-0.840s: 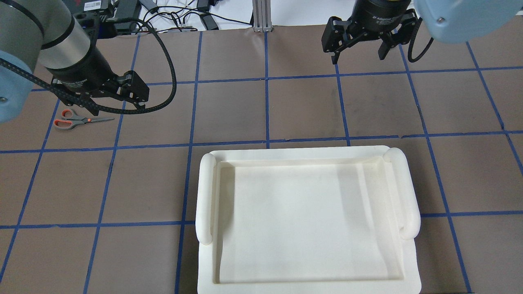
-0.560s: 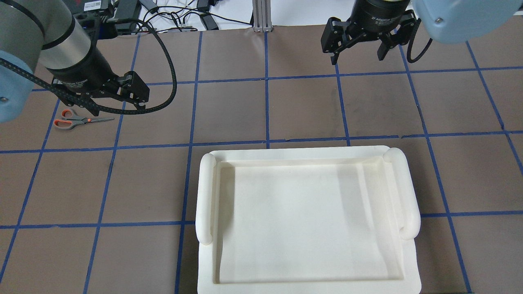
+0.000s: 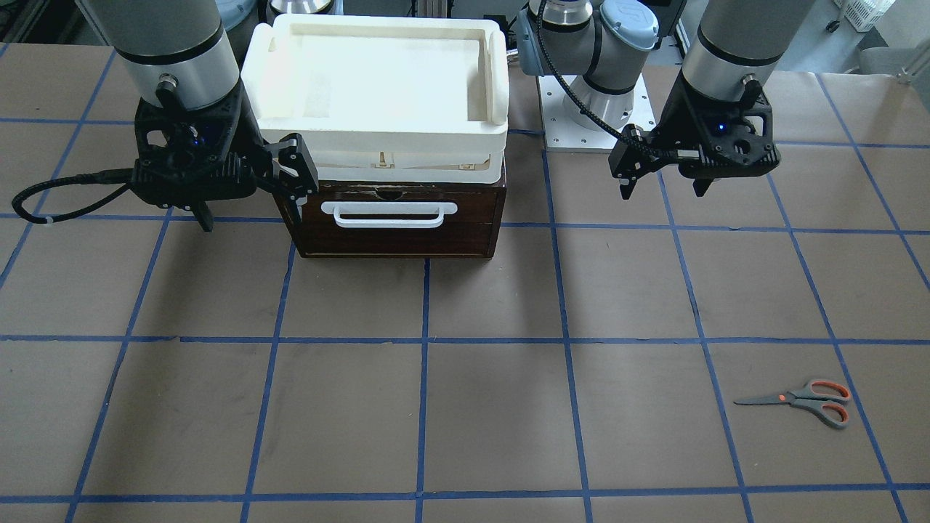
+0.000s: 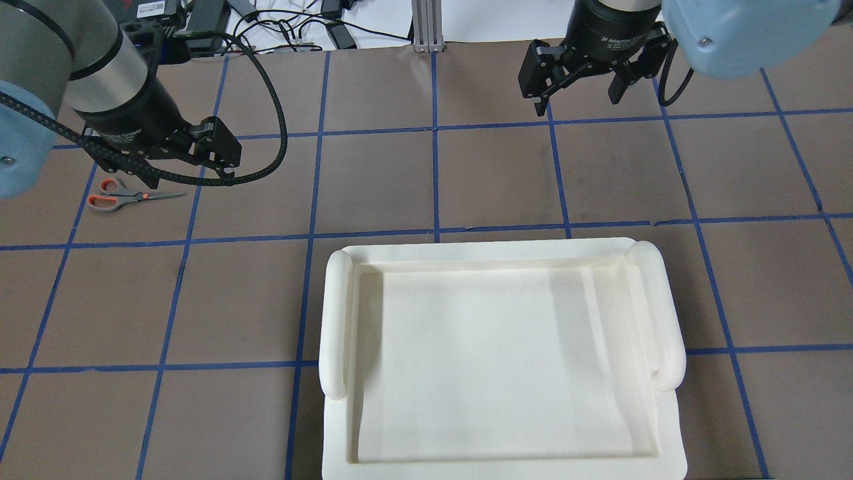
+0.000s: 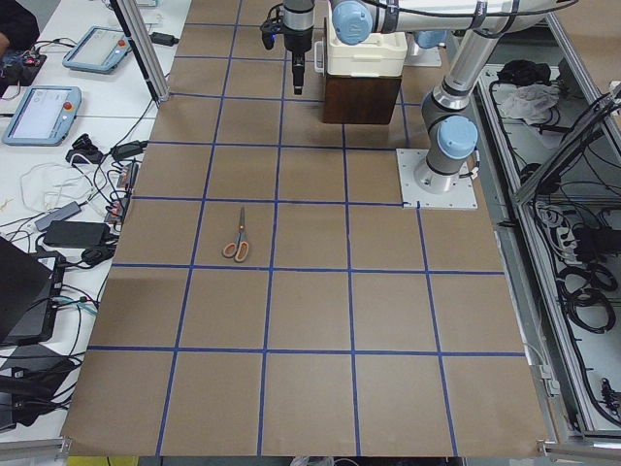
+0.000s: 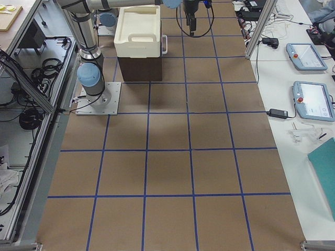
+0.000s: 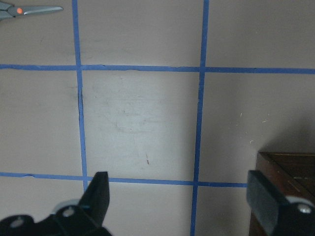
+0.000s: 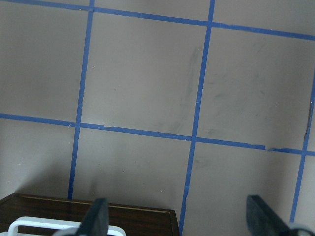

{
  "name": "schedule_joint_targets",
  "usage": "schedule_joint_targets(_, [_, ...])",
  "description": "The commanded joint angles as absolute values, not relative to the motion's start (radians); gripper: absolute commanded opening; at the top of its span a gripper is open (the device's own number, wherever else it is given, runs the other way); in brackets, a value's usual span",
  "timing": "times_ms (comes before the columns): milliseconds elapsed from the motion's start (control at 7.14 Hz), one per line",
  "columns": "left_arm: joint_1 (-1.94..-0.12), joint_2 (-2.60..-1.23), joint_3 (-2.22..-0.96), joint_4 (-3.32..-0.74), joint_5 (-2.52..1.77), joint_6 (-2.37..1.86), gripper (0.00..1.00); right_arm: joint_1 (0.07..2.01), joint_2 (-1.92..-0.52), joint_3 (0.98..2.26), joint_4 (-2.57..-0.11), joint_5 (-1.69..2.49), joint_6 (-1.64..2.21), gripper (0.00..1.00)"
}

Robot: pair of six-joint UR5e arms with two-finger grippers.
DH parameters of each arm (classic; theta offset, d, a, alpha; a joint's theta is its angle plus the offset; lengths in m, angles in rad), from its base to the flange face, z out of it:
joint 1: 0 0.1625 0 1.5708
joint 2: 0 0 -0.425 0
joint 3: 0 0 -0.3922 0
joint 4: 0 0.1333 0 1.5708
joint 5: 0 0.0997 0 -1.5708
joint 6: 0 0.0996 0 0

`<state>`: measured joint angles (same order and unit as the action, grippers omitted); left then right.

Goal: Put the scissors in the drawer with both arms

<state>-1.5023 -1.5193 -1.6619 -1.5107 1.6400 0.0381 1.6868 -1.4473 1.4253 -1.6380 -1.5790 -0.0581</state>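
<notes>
The scissors (image 3: 799, 399) lie flat on the brown table, far from the drawer; they also show in the overhead view (image 4: 130, 197) and at the top left of the left wrist view (image 7: 24, 10). The dark brown drawer (image 3: 396, 232) is shut, its white bar handle (image 3: 396, 214) facing forward. My left gripper (image 4: 191, 180) is open and empty, high above the table, away from the scissors. My right gripper (image 3: 247, 207) is open and empty, beside the drawer's corner near the handle; it also shows in the overhead view (image 4: 575, 105).
A cream-white plastic tray (image 3: 494, 109) sits on top of the drawer box and hides the box in the overhead view (image 4: 336, 313). Blue tape lines grid the table. The left arm's base plate (image 3: 596, 123) stands behind, beside the box.
My right gripper has barely moved in the overhead view. My left gripper has stayed in place. Both stay open.
</notes>
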Motion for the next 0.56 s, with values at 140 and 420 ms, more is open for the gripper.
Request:
schedule_joint_targets(140, [-1.488, -1.560, -1.663, -1.500, 1.672, 0.041, 1.00, 1.779, -1.381, 1.425, -1.643, -1.586, -0.229, 1.00])
schedule_joint_targets(420, [-1.441, -1.591, -1.661, -1.421, 1.675, 0.233, 1.00, 1.798, -1.365, 1.446, -1.640, -1.583, -0.420, 1.00])
